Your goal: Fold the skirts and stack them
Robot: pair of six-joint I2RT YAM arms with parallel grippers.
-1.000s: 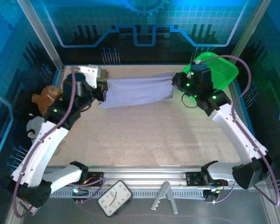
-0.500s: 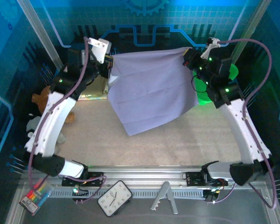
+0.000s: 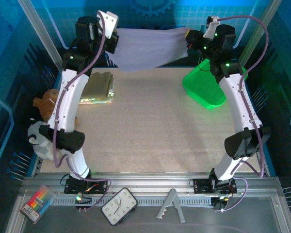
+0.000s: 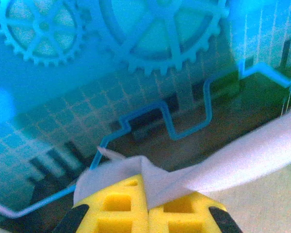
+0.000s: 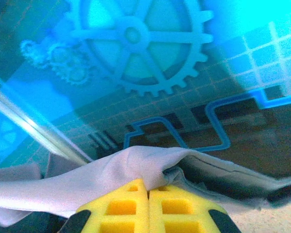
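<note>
A lavender-grey skirt (image 3: 148, 48) is stretched in the air at the back of the table, between my two grippers. My left gripper (image 3: 114, 41) is shut on its left end. In the left wrist view the yellow pads (image 4: 121, 204) pinch a corner of the cloth (image 4: 184, 177) at the gripper tip (image 4: 146, 183). My right gripper (image 3: 188, 38) is shut on the right end. The right wrist view has the cloth (image 5: 111, 174) bunched over the shut gripper (image 5: 148, 187). A folded olive-khaki skirt (image 3: 98, 86) lies on the table at the left, over something with a pale shiny edge.
A green plastic basket (image 3: 209, 87) stands tilted at the back right, under the right arm. A brown plush toy (image 3: 47, 101) and a grey one (image 3: 35, 132) sit at the left edge. A clock (image 3: 119, 206), a crayon box (image 3: 37, 203) and a clip (image 3: 170, 206) lie on the front rail.
Both arms lifted the lavender skirt off the table, up and toward the back wall. Half a second ago it hung down wide; now it is pulled taut and high.
</note>
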